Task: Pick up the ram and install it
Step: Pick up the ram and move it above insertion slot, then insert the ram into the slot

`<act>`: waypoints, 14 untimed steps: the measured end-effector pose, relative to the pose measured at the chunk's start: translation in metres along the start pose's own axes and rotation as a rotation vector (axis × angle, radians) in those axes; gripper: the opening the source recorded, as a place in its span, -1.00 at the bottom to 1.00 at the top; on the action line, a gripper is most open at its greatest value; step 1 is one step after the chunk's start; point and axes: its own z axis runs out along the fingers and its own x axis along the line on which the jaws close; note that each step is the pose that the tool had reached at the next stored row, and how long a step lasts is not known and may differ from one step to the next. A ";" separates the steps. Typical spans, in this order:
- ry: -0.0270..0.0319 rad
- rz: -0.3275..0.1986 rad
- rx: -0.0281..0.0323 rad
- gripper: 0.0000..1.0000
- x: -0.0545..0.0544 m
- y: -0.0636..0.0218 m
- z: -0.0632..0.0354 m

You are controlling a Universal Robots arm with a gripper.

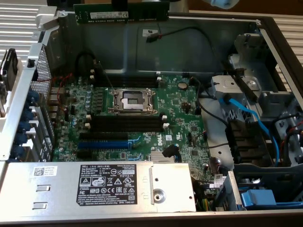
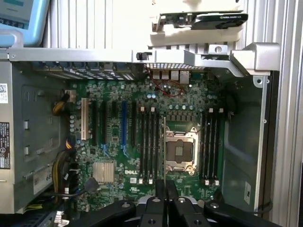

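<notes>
Holding the memory stick (image 1: 121, 12) level at twelve o'clock in the exterior view, above the back wall of the computer case (image 1: 199, 52) and well apart from the motherboard (image 1: 180, 118). Pinched with the gripper (image 2: 165, 183) — fingers nearly together, clamped on the stick. Noted long black slots (image 1: 128, 124) at six o'clock from it, just beside the processor socket (image 1: 132, 100).

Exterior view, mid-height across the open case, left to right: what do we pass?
Perforated rear panel → CPU socket → coin cell battery → blue cable.
</notes>
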 end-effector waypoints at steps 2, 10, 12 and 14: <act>0.0002 0.000 -0.0010 -0.76 0.000 0.0000 -0.0004; 0.0014 0.000 -0.0010 -0.76 0.000 -0.0001 -0.0022; 0.0017 -0.001 -0.0010 -0.76 0.000 -0.0001 -0.0026; 0.0116 -0.001 -0.0011 -0.76 -0.002 0.0000 -0.0023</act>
